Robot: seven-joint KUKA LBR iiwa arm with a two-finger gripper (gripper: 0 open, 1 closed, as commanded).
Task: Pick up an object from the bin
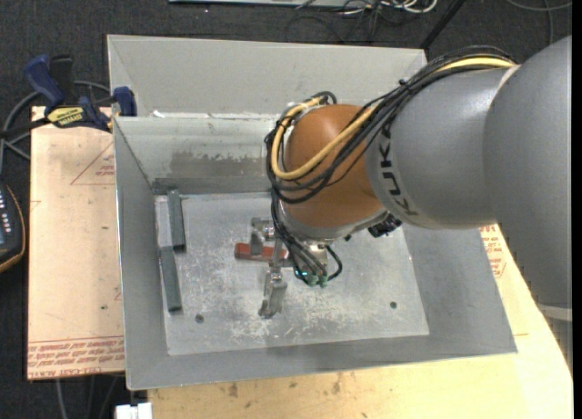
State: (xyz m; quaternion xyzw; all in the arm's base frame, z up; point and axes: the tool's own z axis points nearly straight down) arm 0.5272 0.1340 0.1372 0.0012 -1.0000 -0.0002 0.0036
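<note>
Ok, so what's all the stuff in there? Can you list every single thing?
bin: 1, grey metal, middle of the view
flat bars: 2, grey, on the bin floor along its left side, one behind the other
small block: 1, reddish brown, middle of the bin floor, just left of the gripper
arm: 1, grey, reaching in from the right
orange cover: 1, round, on the arm's wrist over the middle of the bin
cables: a bundle, yellow and black, looped round the orange cover
gripper: 1, grey, low over the middle of the bin floor, close to the small block
</note>
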